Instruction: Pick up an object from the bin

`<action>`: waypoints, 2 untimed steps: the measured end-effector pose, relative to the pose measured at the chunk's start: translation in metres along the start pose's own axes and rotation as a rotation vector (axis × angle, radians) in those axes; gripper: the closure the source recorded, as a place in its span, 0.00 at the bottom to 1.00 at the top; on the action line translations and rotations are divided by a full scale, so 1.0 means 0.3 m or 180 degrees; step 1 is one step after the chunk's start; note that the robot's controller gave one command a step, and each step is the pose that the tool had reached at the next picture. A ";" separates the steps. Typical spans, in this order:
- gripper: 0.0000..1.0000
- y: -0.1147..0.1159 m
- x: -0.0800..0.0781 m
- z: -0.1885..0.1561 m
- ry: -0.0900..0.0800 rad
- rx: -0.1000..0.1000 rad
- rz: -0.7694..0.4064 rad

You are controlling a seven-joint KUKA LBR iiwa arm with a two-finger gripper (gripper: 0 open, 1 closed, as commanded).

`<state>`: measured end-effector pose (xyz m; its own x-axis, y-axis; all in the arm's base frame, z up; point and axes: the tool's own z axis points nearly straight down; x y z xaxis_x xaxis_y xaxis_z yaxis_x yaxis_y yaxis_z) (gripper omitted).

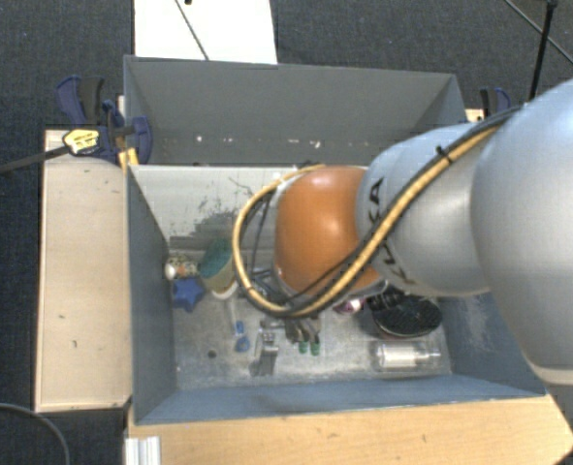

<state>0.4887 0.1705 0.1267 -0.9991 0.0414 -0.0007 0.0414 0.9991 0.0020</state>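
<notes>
Small blue piece [239, 338] lies loose on the bin [148, 289] floor, to the right of a blue lump [187, 293] and a teal cup [216, 258] crowded against the left wall; your claw [265, 355] hangs just beside it, likely because the arm [499, 201] reaches down at that patch; you cannot tell whether the claw is spread or pressed together, since the orange cover [315, 231] hides its upper part. Further right, green bits [310, 346] peek from under the cover; a black round thing [402, 316] is half hidden by the arm; a clear cylinder [405, 356] lies near the front wall.
</notes>
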 end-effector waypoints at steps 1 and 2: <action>0.00 -0.018 -0.089 0.185 0.0002 0.0005 -0.1701; 0.00 0.059 -0.081 0.187 -0.0012 -0.0002 -0.3079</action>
<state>0.5138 0.1873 0.0705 -0.6012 -0.7991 -0.0056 -0.7991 0.6012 -0.0008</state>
